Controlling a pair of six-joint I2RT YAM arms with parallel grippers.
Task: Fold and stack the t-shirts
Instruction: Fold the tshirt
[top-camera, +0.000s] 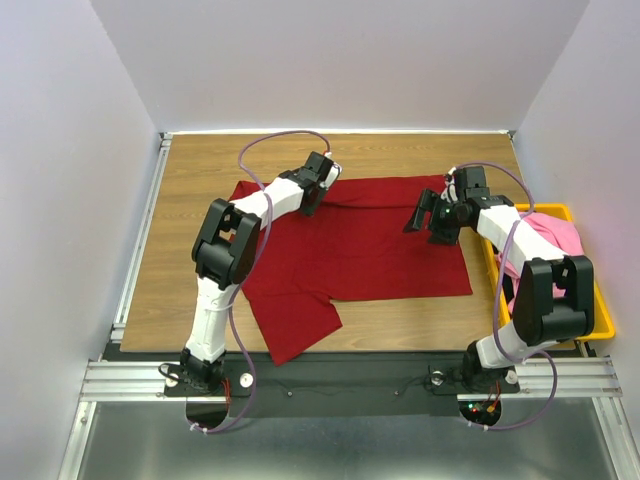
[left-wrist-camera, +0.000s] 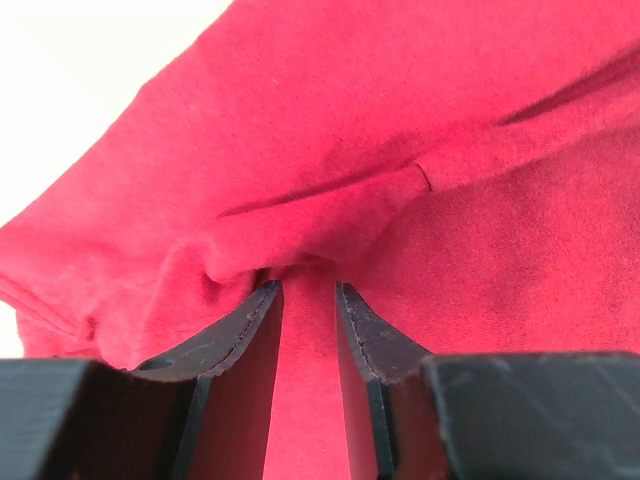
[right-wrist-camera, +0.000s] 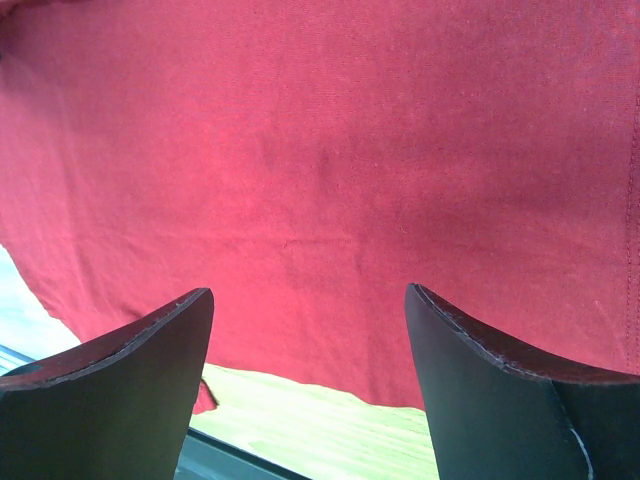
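Left jaws are part open near a thin fold of dark red cloth t-shirt (left-wrist-camera: 420, 120); right jaws open: a one-sided lift may slip or skew.

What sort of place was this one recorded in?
Likely a lab robot cell, not a home: plain white panels box in a wooden table, and aluminium rails frame it.

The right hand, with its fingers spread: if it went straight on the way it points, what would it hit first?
The dark red t-shirt. Its cloth fills the wrist view straight ahead of the open right hand; how close it is, is hard to judge.
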